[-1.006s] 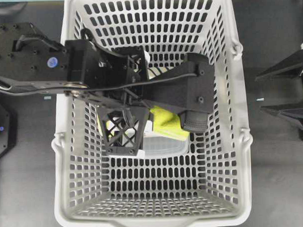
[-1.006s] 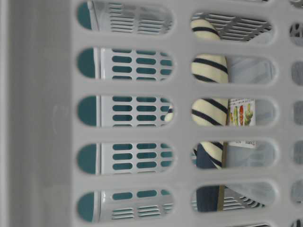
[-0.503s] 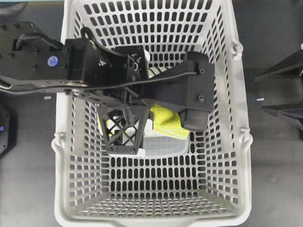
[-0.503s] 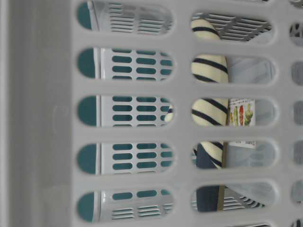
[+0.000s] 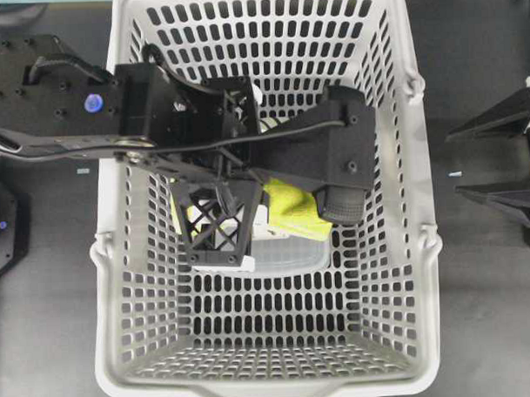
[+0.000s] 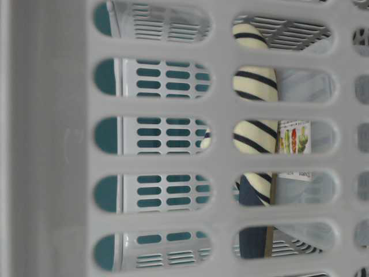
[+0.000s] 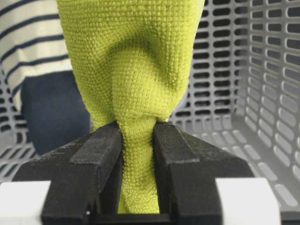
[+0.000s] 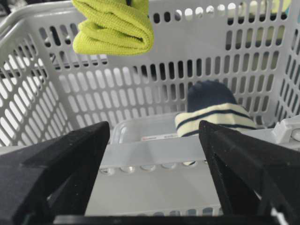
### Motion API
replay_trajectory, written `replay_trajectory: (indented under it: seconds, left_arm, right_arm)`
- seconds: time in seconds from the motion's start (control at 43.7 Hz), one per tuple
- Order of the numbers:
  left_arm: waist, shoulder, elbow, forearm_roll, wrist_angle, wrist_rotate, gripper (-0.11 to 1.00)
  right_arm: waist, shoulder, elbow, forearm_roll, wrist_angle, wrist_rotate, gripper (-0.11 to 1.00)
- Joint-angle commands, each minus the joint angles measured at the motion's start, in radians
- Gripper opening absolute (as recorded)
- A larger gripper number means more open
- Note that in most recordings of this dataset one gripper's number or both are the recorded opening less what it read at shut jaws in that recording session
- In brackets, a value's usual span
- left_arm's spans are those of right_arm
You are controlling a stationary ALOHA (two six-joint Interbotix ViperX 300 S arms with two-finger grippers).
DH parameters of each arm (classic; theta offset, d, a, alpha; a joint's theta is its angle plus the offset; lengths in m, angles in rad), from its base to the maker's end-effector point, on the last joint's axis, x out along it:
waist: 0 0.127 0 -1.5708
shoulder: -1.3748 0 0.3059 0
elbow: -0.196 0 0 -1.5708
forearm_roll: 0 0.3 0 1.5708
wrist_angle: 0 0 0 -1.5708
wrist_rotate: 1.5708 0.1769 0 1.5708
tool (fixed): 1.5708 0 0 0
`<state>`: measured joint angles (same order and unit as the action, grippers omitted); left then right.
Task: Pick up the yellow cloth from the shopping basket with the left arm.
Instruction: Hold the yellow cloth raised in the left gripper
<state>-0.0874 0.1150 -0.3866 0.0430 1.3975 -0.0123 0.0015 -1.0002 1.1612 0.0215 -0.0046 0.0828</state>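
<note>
Above the floor of the shopping basket (image 5: 397, 246), my left pincer (image 7: 137, 140) is clenched on the yellow cloth (image 7: 129, 70). Both black fingers (image 7: 96, 154) pinch a narrow bunched neck of the terry fabric, and the rest of it spreads wide beyond them. From overhead, my left arm (image 5: 158, 124) reaches across the basket's left rim and over its middle, and a patch of the cloth peeks out from under the black wrist housing. Seen from my right wrist, the cloth hangs as a folded bundle up near the rim, clear of the things on the basket floor.

Down on that floor lies the striped slipper (image 8: 218, 115), cream with navy bands and a navy toe, next to a clear plastic container (image 8: 145, 131). Through the slots at table level, the slipper (image 6: 253, 135) shows beside a printed label (image 6: 294, 141).

My right pincer (image 8: 152, 173) waits outside the basket with its two fingers spread wide apart, grasping nothing.
</note>
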Motion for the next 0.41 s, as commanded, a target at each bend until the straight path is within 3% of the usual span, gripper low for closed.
replay_trajectory:
  seconds: [0.0,0.389]
  left_arm:
    - [-0.002,-0.014,-0.025,0.003,-0.005,0.000,0.16]
    - [0.002,-0.003,-0.025,0.003,-0.011,0.000,0.16]
  right_arm:
    - [-0.002,0.005,-0.009,0.003,-0.011,0.002,0.74]
    - [-0.002,0.002,-0.008,0.003,-0.011,0.002,0.74]
